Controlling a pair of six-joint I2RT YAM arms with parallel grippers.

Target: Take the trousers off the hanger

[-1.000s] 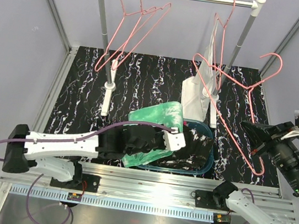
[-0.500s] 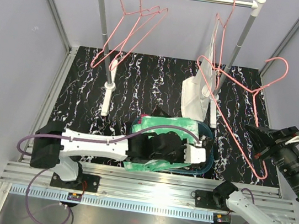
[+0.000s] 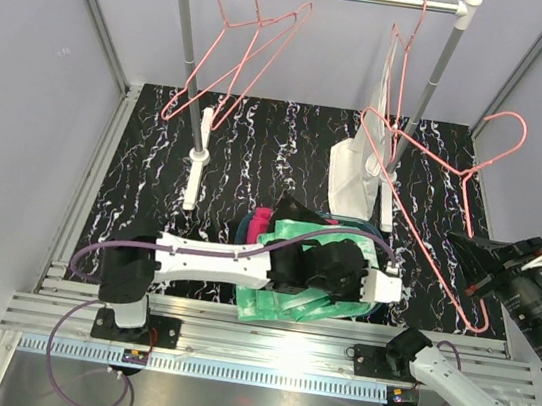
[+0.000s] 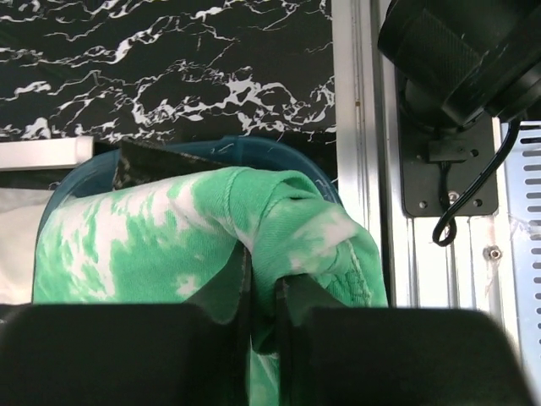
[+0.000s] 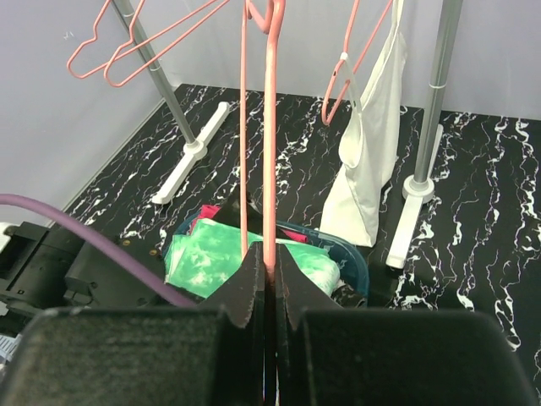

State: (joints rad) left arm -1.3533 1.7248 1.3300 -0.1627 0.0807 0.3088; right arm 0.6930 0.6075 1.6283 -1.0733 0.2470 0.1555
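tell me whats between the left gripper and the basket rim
The green-and-white tie-dye trousers, pinched by the left gripper, drape over the blue basket rim; left wrist view shows it.

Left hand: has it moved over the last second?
Yes. The left hand, gripping the green tie-dye trousers, swept right, from left of the rack's right foot to just past it.

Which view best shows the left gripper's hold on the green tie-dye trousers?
Left wrist: the green tie-dye trousers are large and close in it, a fold pinched between the fingers. In top external the left arm covers most of them; right wrist shows them small and far.
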